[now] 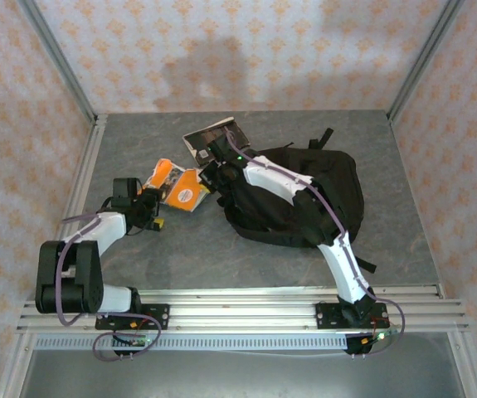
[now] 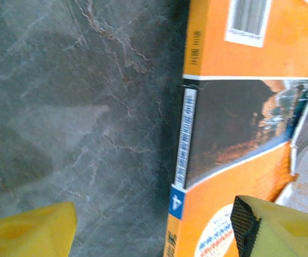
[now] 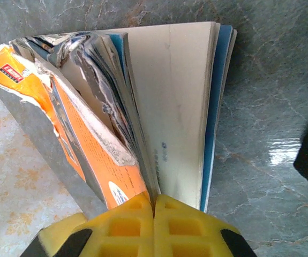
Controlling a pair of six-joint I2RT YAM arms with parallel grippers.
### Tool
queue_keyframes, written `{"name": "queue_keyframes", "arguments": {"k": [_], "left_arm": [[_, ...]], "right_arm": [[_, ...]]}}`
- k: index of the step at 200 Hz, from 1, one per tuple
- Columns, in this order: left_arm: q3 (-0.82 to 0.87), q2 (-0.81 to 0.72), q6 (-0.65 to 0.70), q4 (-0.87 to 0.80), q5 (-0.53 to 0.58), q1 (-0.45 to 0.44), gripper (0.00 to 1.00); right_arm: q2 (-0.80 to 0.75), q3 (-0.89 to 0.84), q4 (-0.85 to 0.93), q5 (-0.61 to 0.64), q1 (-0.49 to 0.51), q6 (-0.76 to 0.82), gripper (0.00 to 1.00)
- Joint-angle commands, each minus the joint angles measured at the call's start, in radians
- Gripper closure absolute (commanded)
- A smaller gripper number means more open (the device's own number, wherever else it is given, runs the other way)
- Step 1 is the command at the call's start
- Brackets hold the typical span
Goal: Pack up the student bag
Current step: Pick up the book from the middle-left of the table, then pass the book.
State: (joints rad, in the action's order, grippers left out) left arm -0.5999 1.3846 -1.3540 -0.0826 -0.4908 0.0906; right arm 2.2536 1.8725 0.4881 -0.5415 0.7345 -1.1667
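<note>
Trouble ahead! From above, large soft black fabric backpack (image 1: 313, 195) lies slumped on grey table (image 1: 387, 240). Left wrist: left gripper (image 2: 151, 227) released, straddling orange paperback (image 2: 239, 134) left of the backpack; it might shove it away. Right wrist: right gripper (image 3: 154, 206) clenched at fanned, dog-eared orange-white book (image 3: 164, 107) off the backpack's far-left corner; pages could tear.

Table (image 1: 213, 249) bears student bag (image 1: 338, 178), orange book (image 1: 184, 192)
</note>
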Motion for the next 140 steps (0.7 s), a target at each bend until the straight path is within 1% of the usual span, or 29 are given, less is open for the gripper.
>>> {"name": "queue_keyframes", "arguments": {"k": [1,23,44,60,76,108,119,140], "left_arm": [[0.000,0.047,0.024,0.075,-0.003,-0.009,0.24],[-0.015,0.095,0.022,0.129,-0.002,-0.012,0.27],[-0.031,0.128,0.006,0.189,0.000,-0.014,0.35],[-0.052,0.140,0.000,0.208,0.004,-0.020,0.45],[-0.075,0.146,0.008,0.208,0.010,-0.023,0.58],[-0.110,0.154,0.042,0.172,0.022,-0.025,0.78],[-0.116,0.149,0.046,0.165,0.018,-0.025,0.85],[-0.129,0.114,0.065,0.125,0.020,-0.026,0.96]], "right_arm": [[-0.064,-0.020,-0.062,-0.017,0.012,-0.038,1.00],[-0.065,-0.030,-0.083,-0.031,0.022,-0.049,1.00],[-0.068,-0.044,-0.098,-0.041,0.032,-0.060,1.00],[-0.074,-0.056,-0.101,-0.046,0.037,-0.063,1.00],[-0.081,-0.072,-0.106,-0.049,0.041,-0.064,1.00],[-0.107,-0.105,-0.110,-0.042,0.041,-0.063,1.00],[-0.115,-0.099,-0.083,-0.031,0.042,-0.041,1.00],[-0.134,-0.072,0.014,0.011,0.039,0.032,1.00]]}}
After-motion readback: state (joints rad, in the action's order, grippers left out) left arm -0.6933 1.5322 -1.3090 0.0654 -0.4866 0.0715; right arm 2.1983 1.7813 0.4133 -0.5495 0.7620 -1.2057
